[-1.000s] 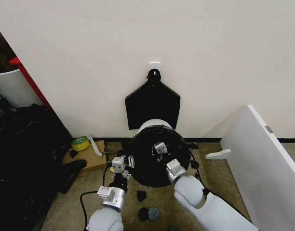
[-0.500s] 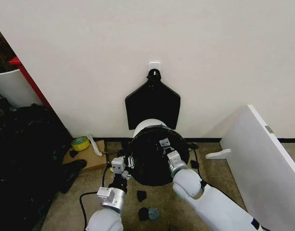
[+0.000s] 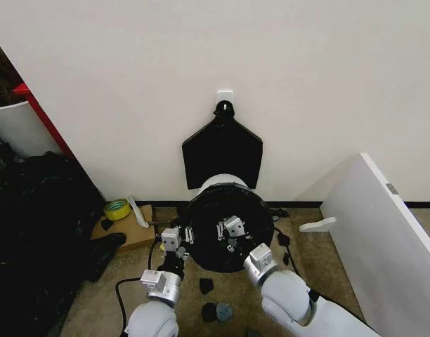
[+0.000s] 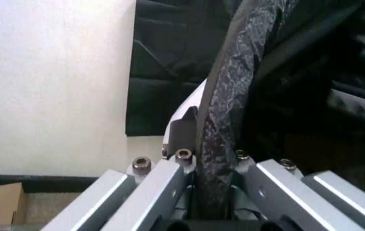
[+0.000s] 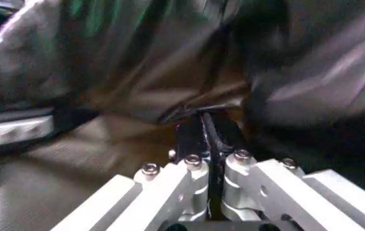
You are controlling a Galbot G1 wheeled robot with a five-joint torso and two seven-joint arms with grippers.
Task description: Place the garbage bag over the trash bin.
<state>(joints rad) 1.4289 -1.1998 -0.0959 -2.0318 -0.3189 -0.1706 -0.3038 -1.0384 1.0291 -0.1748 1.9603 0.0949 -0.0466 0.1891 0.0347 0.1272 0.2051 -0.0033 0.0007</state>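
Note:
The trash bin [image 3: 216, 181] stands against the wall, its white rim showing at the far side. The glossy black garbage bag [image 3: 204, 210] covers its mouth and front. My left gripper [image 3: 181, 237] is at the bin's left rim, shut on the bag-wrapped edge. In the left wrist view the crinkled black bag [image 4: 228, 96] runs between the fingers of the left gripper [image 4: 211, 159], with the white bin [image 4: 184, 108] behind. My right gripper [image 3: 227, 235] is over the bin's mouth. It [image 5: 208, 130] is shut on a fold of the bag [image 5: 169, 72].
A flat fan-shaped black bundle [image 3: 222, 151] hangs on the wall behind the bin. A white board [image 3: 383, 239] leans at the right. Yellow tape [image 3: 117, 208] and cardboard [image 3: 127, 232] lie at the left, beside a pile of black bags [image 3: 32, 232]. Small black lumps [image 3: 206, 284] dot the floor.
My right gripper has drawn back from the far part of the bin's mouth toward me, still holding the bag. The left gripper has stayed at the rim.

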